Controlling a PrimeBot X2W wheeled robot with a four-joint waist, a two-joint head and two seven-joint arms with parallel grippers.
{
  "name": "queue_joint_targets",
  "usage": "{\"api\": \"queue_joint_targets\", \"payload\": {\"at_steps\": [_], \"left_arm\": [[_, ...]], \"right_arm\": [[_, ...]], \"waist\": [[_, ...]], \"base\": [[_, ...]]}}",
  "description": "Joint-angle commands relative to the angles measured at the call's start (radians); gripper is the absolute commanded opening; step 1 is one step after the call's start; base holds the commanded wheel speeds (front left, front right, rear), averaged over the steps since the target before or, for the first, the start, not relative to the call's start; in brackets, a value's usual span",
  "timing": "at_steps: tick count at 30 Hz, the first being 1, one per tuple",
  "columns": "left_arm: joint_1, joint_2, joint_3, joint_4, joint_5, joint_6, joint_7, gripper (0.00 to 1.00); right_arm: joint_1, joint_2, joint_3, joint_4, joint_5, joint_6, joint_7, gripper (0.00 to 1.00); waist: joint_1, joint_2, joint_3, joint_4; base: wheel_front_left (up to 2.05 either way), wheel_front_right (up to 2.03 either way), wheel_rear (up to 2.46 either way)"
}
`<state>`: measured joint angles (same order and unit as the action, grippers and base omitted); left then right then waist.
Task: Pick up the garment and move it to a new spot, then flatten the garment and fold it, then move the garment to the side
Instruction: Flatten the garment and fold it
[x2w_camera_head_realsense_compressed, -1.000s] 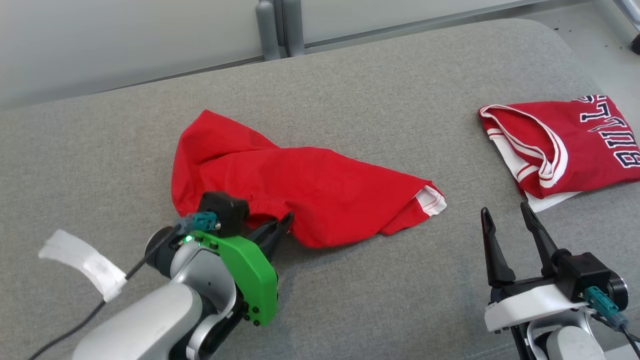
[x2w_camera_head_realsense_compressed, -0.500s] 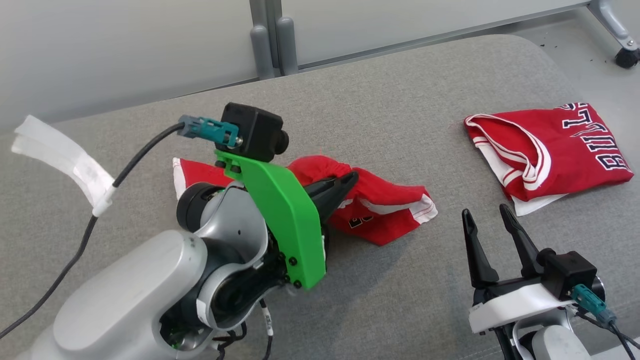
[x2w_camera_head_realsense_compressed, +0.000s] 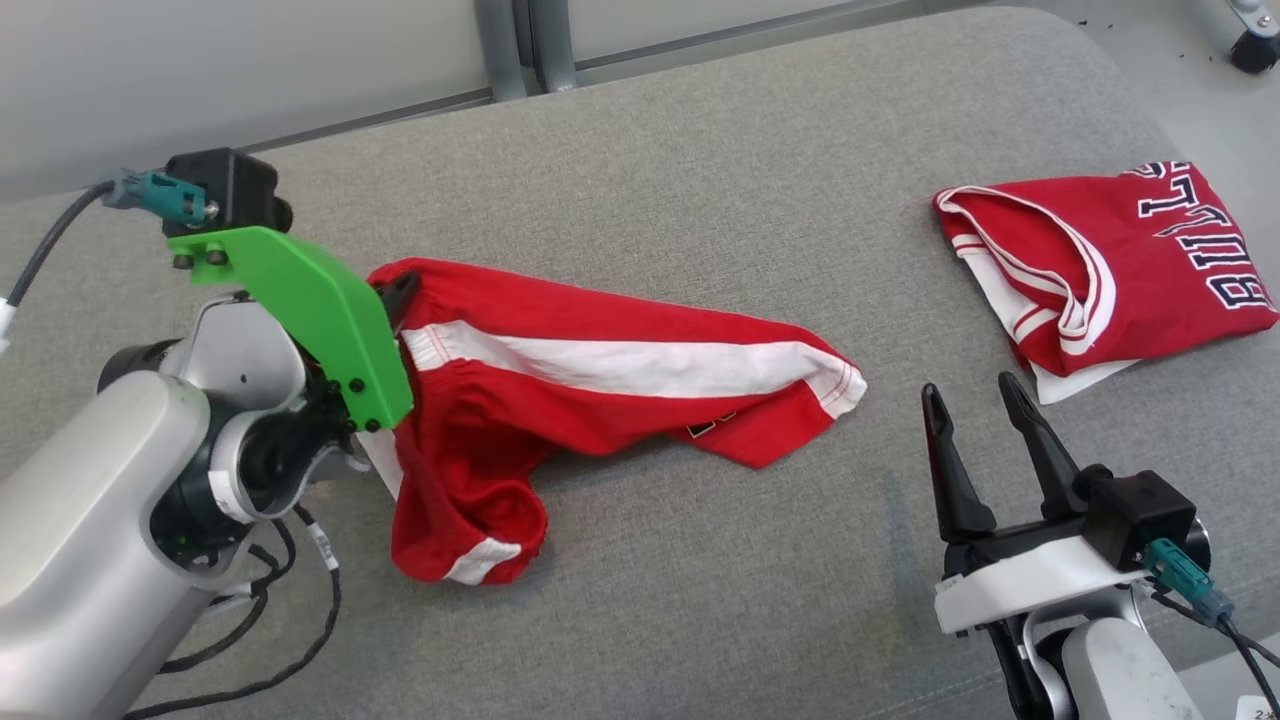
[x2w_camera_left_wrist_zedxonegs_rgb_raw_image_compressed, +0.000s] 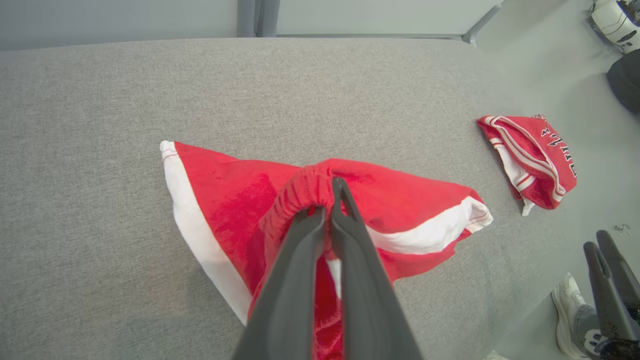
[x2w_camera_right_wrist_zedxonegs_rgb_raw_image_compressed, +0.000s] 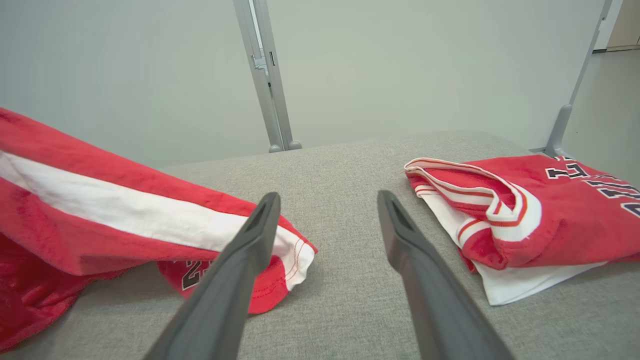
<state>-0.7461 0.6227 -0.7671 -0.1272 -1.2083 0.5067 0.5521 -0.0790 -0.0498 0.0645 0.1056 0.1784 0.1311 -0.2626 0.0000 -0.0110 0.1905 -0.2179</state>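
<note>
The garment (x2w_camera_head_realsense_compressed: 600, 390) is a pair of red shorts with a white side stripe, lifted at its elastic waistband and trailing onto the grey cushion. My left gripper (x2w_camera_head_realsense_compressed: 400, 292) is shut on that waistband at the left. In the left wrist view the gripper (x2w_camera_left_wrist_zedxonegs_rgb_raw_image_compressed: 332, 197) pinches the gathered band of the garment (x2w_camera_left_wrist_zedxonegs_rgb_raw_image_compressed: 235, 200), which hangs below it. My right gripper (x2w_camera_head_realsense_compressed: 972, 398) stands open above the cushion at the lower right, apart from the cloth. Between the fingers of the right gripper (x2w_camera_right_wrist_zedxonegs_rgb_raw_image_compressed: 327, 197) there is nothing, and the garment (x2w_camera_right_wrist_zedxonegs_rgb_raw_image_compressed: 100, 220) hangs at that view's left.
A folded red jersey (x2w_camera_head_realsense_compressed: 1110, 270) with dark lettering lies at the cushion's right end; the jersey (x2w_camera_right_wrist_zedxonegs_rgb_raw_image_compressed: 510, 210) sits just beyond my right fingers. The grey cushion (x2w_camera_head_realsense_compressed: 700, 170) ends at a pale wall and metal posts behind. A person's shoe (x2w_camera_left_wrist_zedxonegs_rgb_raw_image_compressed: 570, 310) shows on the floor.
My left gripper has lifted the garment by its waistband up and to the left, drawing the cloth out long and showing its white stripe. The head camera has shifted. The right gripper stays open.
</note>
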Motion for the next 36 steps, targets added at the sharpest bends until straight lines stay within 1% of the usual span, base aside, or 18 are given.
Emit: {"api": "queue_joint_targets", "payload": {"at_steps": [1,4,6,7,10,13,15,16,18,20,21,22,23,24,27,31,34,36], "left_arm": [[0.008,0.007,0.004,0.018,0.005,-0.015,-0.004,0.0],[0.014,0.016,0.016,0.102,-0.02,-0.07,-0.012,0.0],[0.021,0.009,0.026,0.157,-0.029,-0.098,-0.021,0.02],[0.024,0.007,0.022,0.175,-0.032,-0.115,-0.023,0.09],[0.042,0.0,0.018,0.227,-0.047,-0.159,-0.034,0.2],[0.06,0.0,0.023,0.271,-0.047,-0.19,-0.061,0.24],[0.07,0.009,0.021,0.297,-0.034,-0.205,-0.081,0.22],[0.076,0.01,0.023,0.309,-0.034,-0.214,-0.093,0.23],[0.087,0.009,0.03,0.334,-0.036,-0.229,-0.113,0.2],[0.097,0.0,0.04,0.354,-0.045,-0.243,-0.134,0.2],[0.103,-0.009,0.043,0.362,-0.052,-0.247,-0.143,0.25],[0.109,-0.017,0.048,0.369,-0.06,-0.253,-0.152,0.37],[0.117,-0.028,0.052,0.372,-0.068,-0.255,-0.161,0.95],[0.124,-0.038,0.054,0.372,-0.073,-0.261,-0.17,1.0],[0.145,-0.069,0.063,0.366,-0.085,-0.263,-0.209,1.0],[0.194,-0.101,0.071,0.327,-0.063,-0.255,-0.291,1.0],[0.254,-0.101,0.068,0.273,-0.039,-0.244,-0.361,1.0],[0.295,-0.083,0.047,0.237,0.009,-0.232,-0.405,1.0]], "right_arm": [[-0.013,-0.002,0.001,-0.002,-0.008,-0.001,-0.003,1.0],[-0.027,-0.002,0.001,-0.003,-0.021,-0.001,-0.003,1.0],[-0.034,-0.002,0.001,-0.002,-0.029,-0.001,-0.003,1.0],[-0.034,-0.002,0.001,-0.002,-0.034,-0.001,-0.003,1.0],[-0.039,-0.002,0.005,-0.001,-0.045,-0.001,-0.003,1.0],[-0.039,-0.002,0.001,0.001,-0.058,-0.001,-0.003,1.0],[-0.034,-0.002,-0.004,0.005,-0.071,-0.001,-0.003,1.0],[-0.032,-0.002,-0.007,0.007,-0.077,-0.001,-0.003,1.0],[-0.026,-0.002,-0.014,0.008,-0.089,-0.001,-0.003,1.0],[-0.021,-0.002,-0.02,0.012,-0.099,-0.001,-0.003,1.0],[-0.02,-0.002,-0.022,0.013,-0.101,-0.001,-0.003,1.0],[-0.019,-0.002,-0.021,0.015,-0.106,-0.001,-0.003,1.0],[-0.017,-0.002,-0.019,0.017,-0.108,-0.001,-0.003,1.0],[-0.012,-0.002,-0.022,0.019,-0.107,-0.001,-0.003,1.0],[0.003,-0.002,-0.028,0.027,-0.112,-0.001,-0.003,1.0],[0.039,-0.012,-0.038,0.034,-0.117,-0.001,-0.003,1.0],[0.067,-0.025,-0.054,0.031,-0.117,-0.001,-0.003,1.0],[0.088,-0.037,-0.071,0.023,-0.117,-0.001,-0.003,1.0]], "waist": [[0.0,0.011,0.028,-0.006],[0.0,0.011,0.053,-0.011],[0.0,0.011,0.067,-0.014],[0.0,0.011,0.071,-0.015],[0.0,0.011,0.081,-0.017],[0.0,0.011,0.08,-0.014],[0.0,0.011,0.075,-0.008],[0.0,0.011,0.072,-0.004],[0.0,0.011,0.065,0.005],[0.0,0.011,0.056,0.016],[0.0,0.011,0.052,0.022],[0.0,0.011,0.047,0.027],[0.0,0.011,0.04,0.032],[0.0,0.011,0.031,0.038],[0.0,0.011,0.004,0.061],[0.0,0.011,-0.043,0.092],[0.0,0.011,-0.076,0.122],[0.0,0.011,-0.097,0.148]], "base": [[0.0,0.0,0.0],[0.0,0.0,0.0],[0.0,0.0,0.0],[0.0,0.0,0.0],[0.0,0.0,0.0],[0.0,0.0,0.0],[0.0,0.0,0.0],[0.0,0.0,0.0],[0.0,0.0,0.0],[0.0,0.0,0.0],[0.0,0.0,0.0],[0.0,0.0,0.0],[0.0,0.0,0.0],[0.0,0.0,0.0],[0.0,0.0,0.0],[0.0,0.0,0.0],[0.0,0.0,0.0],[0.0,0.0,0.0]]}}
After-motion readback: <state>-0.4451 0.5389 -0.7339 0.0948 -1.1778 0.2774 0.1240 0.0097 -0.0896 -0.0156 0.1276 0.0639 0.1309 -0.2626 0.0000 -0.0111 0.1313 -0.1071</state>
